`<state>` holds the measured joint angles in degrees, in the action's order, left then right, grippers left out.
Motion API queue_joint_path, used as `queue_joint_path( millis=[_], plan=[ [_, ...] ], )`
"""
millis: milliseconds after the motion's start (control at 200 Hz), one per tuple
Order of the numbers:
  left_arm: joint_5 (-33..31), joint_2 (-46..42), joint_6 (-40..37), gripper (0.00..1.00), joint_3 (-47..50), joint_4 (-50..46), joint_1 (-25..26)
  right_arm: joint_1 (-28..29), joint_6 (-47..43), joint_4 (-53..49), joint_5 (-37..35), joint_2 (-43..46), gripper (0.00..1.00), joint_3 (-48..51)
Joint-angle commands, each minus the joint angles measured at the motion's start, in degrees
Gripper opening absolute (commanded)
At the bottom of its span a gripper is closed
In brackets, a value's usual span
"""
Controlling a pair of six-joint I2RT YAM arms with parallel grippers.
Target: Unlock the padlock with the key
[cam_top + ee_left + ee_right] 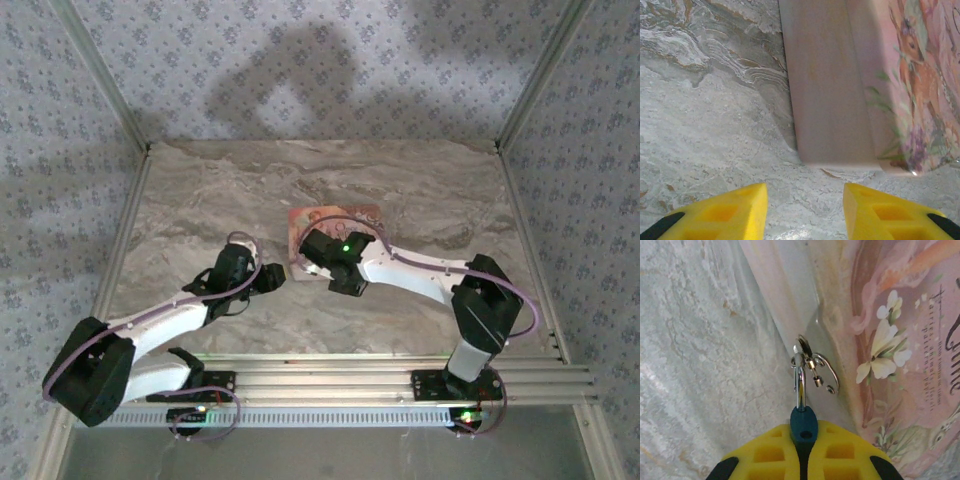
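Left wrist view: the left pincer (805,196) hangs empty, yellow fingers (740,210) spread, over the marble tabletop (700,125), just short of a corner of the pink box (835,90). Further right, the right pincer (804,432) is clamped on the blue-headed key (800,400). The key's tip reaches what looks like a small silvery padlock (807,362) on the box's side wall.

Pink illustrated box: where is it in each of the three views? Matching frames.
Top external: flat pink illustrated box at table centre, partly under the right arm.
Left wrist: box upper right, plain side wall toward camera, deer on lid.
Right wrist: box right half, flowered lid, beyond the blue-headed key.
Shared landmark: grey marble tabletop left of the box everywhere.
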<state>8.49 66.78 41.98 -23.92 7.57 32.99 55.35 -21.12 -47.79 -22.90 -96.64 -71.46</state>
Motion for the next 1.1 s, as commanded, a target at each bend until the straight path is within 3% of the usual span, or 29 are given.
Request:
queue_joint_path(
  millis=[0,525,889,1094],
  plan=[
    [-0.53,-1.23,-1.24,0.44,0.34,-0.9,-0.37,0.69,-4.62,4.08,-3.18,0.88,0.0,1.24],
    [-3.32,-7.31,-2.33,0.45,0.37,-9.17,-3.11,3.41,-11.53,12.56,-2.6,-3.44,0.0,-1.52],
    [-4.13,-12.26,-2.73,0.46,0.72,-13.29,-5.14,4.36,-9.47,15.95,2.37,-4.18,0.0,-6.2],
    [-6.27,-17.2,-4.94,0.55,-1.48,-20.56,-5.74,4.23,-8.23,17.85,4.85,-4.55,0.0,-6.08]
  ],
)
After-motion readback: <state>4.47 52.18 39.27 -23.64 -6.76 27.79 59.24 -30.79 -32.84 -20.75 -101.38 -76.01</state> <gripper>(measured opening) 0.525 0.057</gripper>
